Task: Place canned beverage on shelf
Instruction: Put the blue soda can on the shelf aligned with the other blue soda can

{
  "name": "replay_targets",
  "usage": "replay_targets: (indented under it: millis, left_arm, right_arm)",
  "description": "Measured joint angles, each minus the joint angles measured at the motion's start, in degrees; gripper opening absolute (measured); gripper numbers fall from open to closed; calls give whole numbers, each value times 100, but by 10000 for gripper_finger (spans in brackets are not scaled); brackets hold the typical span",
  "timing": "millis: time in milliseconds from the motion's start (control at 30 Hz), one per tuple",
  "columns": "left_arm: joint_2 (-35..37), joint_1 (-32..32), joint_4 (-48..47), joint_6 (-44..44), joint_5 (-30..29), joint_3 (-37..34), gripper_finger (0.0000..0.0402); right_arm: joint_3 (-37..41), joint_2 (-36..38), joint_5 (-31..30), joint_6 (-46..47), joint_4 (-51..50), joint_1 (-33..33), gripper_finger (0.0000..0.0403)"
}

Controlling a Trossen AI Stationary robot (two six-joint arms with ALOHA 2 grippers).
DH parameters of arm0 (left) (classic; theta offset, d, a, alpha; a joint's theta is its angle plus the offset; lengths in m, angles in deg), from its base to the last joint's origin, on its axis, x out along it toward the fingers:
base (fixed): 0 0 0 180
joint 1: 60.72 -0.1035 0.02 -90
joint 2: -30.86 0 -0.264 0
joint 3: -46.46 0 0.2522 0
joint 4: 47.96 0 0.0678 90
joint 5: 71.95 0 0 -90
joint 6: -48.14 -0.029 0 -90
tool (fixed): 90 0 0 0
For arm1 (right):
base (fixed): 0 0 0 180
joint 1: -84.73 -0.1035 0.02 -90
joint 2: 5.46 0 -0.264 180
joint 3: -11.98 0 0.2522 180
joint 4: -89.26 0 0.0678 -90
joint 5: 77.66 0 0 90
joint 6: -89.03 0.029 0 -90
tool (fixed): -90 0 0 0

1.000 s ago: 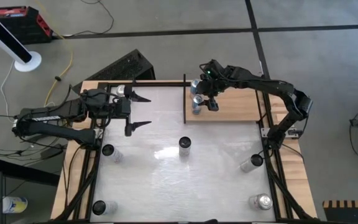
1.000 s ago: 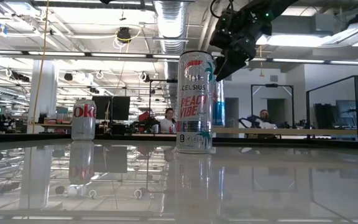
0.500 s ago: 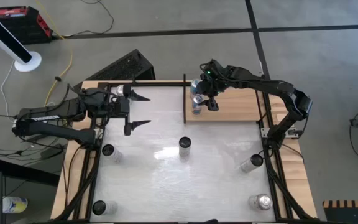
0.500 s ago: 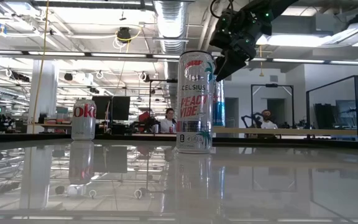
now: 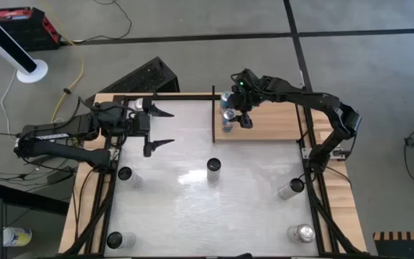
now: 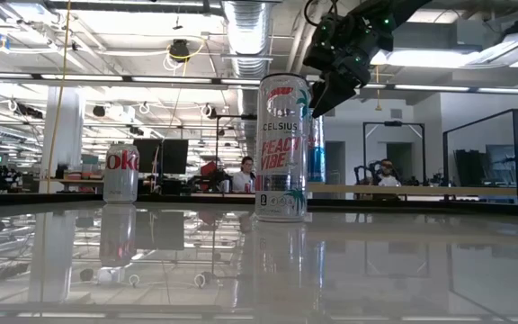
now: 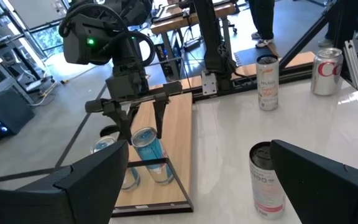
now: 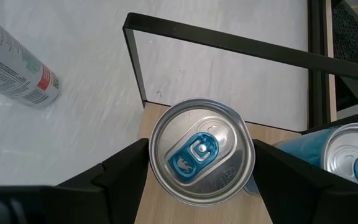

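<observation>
High view: my right gripper (image 5: 237, 115) hangs over the shelf (image 5: 272, 122) at the counter's (image 5: 192, 208) far right, gripping a blue can (image 5: 227, 120) at the shelf's left edge; a second blue can (image 5: 226, 99) stands just beyond. My left gripper (image 5: 162, 128) waits over the far-left counter, fingers wide apart.

Low view: right gripper (image 6: 331, 85) sits above and behind a Celsius can (image 6: 281, 148).

Left wrist view: right fingers straddle the blue can's (image 7: 149, 152) top.

Right wrist view: fingers closed on either side of the blue can (image 8: 202, 158), gripping it.
</observation>
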Motion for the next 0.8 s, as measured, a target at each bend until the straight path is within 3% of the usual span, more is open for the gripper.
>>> replay_targets:
  millis: [800]
  left_arm:
    - [-2,2,252,202,-2,1,375]
  right_arm:
    - [2,0,-180,103,18,0,297]
